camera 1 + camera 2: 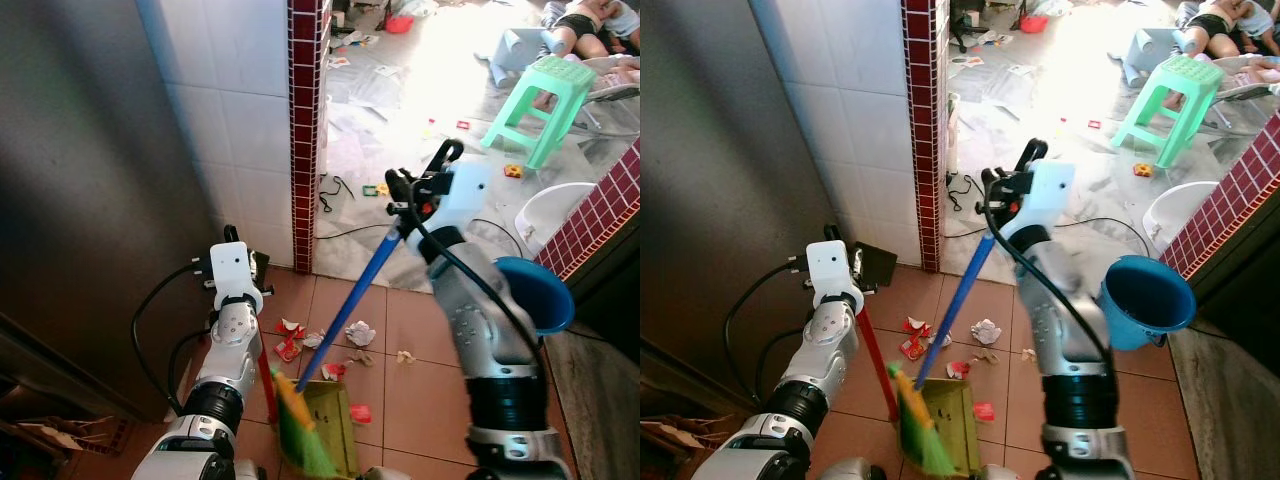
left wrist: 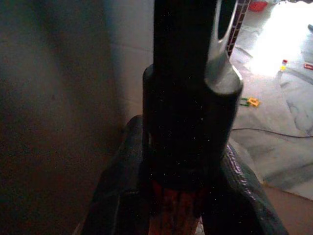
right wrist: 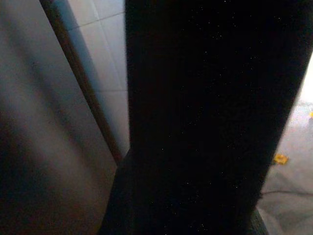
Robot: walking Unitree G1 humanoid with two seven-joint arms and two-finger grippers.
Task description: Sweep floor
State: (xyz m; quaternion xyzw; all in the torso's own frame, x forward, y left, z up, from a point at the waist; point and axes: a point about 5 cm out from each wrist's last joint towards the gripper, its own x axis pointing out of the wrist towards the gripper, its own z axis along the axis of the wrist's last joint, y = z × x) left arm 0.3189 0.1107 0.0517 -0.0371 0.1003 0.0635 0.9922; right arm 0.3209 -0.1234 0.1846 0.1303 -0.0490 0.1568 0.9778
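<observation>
Nothing to read here: no lettering, label, brand or number comes through on the walls, the floor litter or anything else in any view.

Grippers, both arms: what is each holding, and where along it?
The right gripper is shut on the top end of the blue broom handle. The left gripper is shut on the upper end of the red dustpan handle.
</observation>
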